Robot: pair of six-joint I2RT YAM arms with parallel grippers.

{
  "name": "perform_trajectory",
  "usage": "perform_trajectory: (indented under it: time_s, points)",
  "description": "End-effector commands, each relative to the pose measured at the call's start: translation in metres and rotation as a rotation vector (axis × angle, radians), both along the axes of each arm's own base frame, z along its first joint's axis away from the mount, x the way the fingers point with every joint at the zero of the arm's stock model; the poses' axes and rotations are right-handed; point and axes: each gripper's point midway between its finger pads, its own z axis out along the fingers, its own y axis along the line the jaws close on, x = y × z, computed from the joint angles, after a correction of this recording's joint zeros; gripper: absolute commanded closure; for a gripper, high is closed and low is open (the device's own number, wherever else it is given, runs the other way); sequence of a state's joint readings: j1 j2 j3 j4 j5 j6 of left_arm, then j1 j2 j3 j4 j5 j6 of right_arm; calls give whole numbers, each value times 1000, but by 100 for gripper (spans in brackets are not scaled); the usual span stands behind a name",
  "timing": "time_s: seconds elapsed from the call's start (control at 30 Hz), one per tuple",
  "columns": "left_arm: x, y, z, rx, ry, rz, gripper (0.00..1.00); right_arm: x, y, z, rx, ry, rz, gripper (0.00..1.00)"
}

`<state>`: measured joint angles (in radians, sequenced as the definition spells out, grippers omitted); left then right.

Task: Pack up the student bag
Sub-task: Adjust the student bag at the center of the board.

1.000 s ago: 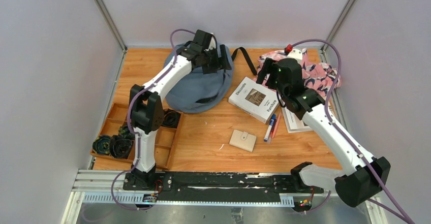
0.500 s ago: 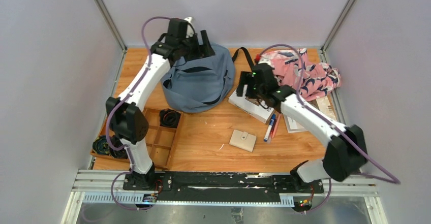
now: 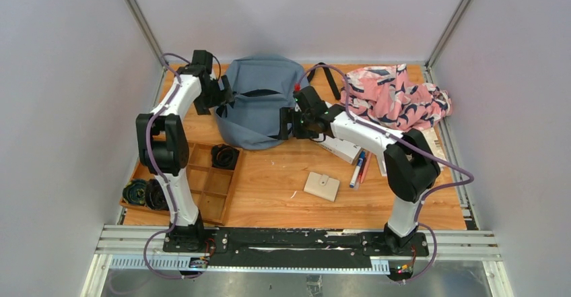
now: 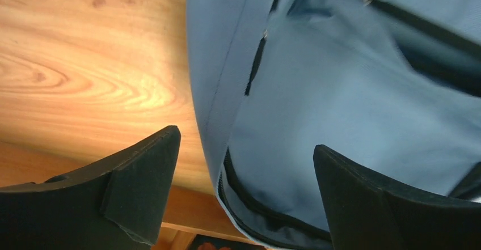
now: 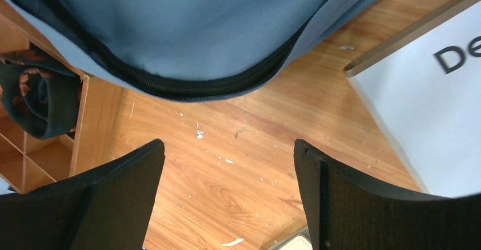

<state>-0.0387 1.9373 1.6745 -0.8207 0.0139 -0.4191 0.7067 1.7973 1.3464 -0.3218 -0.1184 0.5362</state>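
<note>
The student bag [image 3: 259,105] is a grey-blue backpack lying at the back middle of the table, with a dark zipper seam round its front edge. My left gripper [image 3: 219,98] is open at the bag's left side; in the left wrist view its jaws [image 4: 244,142] straddle the bag's edge [image 4: 351,108] without closing on it. My right gripper [image 3: 286,123] is open and empty at the bag's right front edge. In the right wrist view [image 5: 228,143] it hangs over bare wood just in front of the bag's zipper seam [image 5: 187,29].
A white book [image 3: 340,147] lies under my right forearm, and shows in the right wrist view [image 5: 431,108]. Pens [image 3: 360,166] and a beige wallet [image 3: 322,186] lie in front. A pink patterned cloth [image 3: 394,98] sits back right. A wooden tray [image 3: 202,182] holds dark rolls [image 3: 224,155].
My left gripper has swung from the bag's top back down to its left side. My right gripper has moved left from above the book to the bag's right front edge.
</note>
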Motion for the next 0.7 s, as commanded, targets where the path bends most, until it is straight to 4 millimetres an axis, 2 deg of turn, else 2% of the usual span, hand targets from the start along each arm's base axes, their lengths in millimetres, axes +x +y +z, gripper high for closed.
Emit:
perform_trajectory:
  time_s: [0.0, 0.07, 0.13, 0.23, 0.27, 0.4, 0.5, 0.57, 0.63, 0.67]
  points:
    - [-10, 8, -25, 66, 59, -17, 7, 9, -3, 12, 116, 25, -28, 11]
    - [-10, 6, -32, 49, 76, -31, 25, 13, -1, 8, 138, 38, -53, 11]
    - [-10, 1, -35, 23, 78, -48, 52, 15, 4, -1, 165, 86, -86, 12]
    - [-8, -5, -27, -7, 42, -56, 93, 19, 21, -13, 279, 168, -111, 15]
    - [-9, -6, -23, -15, 29, -54, 100, 22, 26, -15, 308, 177, -119, 16]
    - [-10, -14, -1, -66, -32, -57, 100, 39, 40, -25, 363, 229, -167, 21]
    - [-11, -27, 17, -140, -91, -61, 100, 49, 56, -26, 418, 298, -172, 36]
    - [-13, -35, 30, -184, -123, -74, 100, 62, 65, -14, 450, 256, -155, 67]
    - [-19, -39, 41, -207, -144, -95, 100, 74, 63, 0, 439, 208, -153, 98]
    - [-23, -42, 47, -223, -155, -109, 100, 80, 61, 10, 431, 175, -147, 100]
